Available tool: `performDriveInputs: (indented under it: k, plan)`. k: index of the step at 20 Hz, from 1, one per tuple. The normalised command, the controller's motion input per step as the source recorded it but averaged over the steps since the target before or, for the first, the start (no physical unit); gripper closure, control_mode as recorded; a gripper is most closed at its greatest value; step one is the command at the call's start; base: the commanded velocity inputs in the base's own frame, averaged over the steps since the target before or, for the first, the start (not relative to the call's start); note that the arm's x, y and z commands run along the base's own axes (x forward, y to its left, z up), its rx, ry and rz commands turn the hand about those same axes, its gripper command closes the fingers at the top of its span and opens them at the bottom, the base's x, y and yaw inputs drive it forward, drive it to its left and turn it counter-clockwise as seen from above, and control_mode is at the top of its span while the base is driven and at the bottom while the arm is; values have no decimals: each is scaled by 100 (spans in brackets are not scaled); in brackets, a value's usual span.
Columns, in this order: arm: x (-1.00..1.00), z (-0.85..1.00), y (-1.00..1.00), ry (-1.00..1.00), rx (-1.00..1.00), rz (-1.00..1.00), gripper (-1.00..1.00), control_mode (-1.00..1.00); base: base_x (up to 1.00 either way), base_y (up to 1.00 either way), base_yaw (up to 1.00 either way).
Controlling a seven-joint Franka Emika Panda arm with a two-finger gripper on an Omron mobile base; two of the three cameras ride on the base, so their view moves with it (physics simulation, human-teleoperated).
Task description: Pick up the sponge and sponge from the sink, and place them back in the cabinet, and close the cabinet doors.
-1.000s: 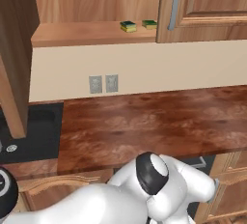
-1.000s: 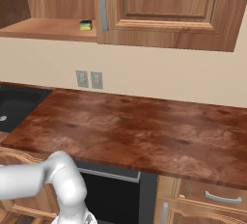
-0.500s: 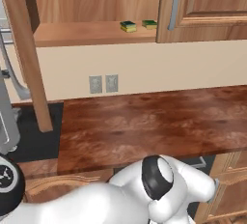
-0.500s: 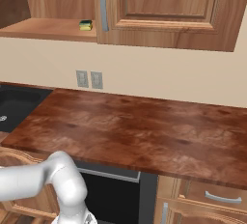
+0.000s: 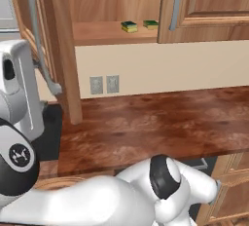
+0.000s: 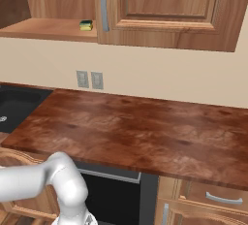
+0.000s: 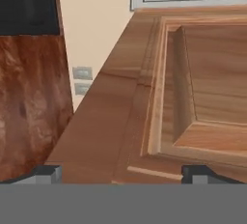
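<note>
Two sponges, one (image 5: 129, 26) beside the other (image 5: 151, 25), lie on the bottom shelf (image 5: 97, 32) of the open wall cabinet; one sponge (image 6: 86, 25) also appears in the right base view. The left cabinet door (image 5: 58, 49), with its silver handle (image 5: 36, 35), stands partly swung across the opening. The right door (image 5: 209, 6) is closed. In the hand view my gripper (image 7: 120, 175) is open, its fingertips (image 7: 46, 172) wide apart and close to the raised-panel face of the door (image 7: 193, 88). The black sink (image 6: 14, 105) lies left of the counter.
A dark wood countertop (image 5: 160, 127) runs under the cabinet, with two wall outlets (image 5: 104, 84) above it. My arm's white links (image 5: 17, 93) stand at the left, beside the swinging door. Lower drawers (image 6: 218, 197) sit under the counter's right end.
The left cabinet door has swung rightward across the opening toward closed. My arm's white links have come into the left of the left base view. The sponges have not moved.
</note>
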Motion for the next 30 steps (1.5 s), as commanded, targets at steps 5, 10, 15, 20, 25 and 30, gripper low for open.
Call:
performDriveInputs:
  k: [5,10,15,20,25,30]
  plan:
    - [11,10,-46,17,0,-11,-100,-100,0,0,0]
    - [14,13,-48,12,0,-11,-100,-100,0,0,0]
    - [23,12,-47,3,4,-7,-100,-100,0,0,0]
    - [29,7,-47,0,5,-6,-100,-100,0,0,0]
    - [36,-1,-43,0,5,-5,-100,-100,0,0,0]
    - [47,-13,-40,0,7,-3,-100,-100,0,0,0]
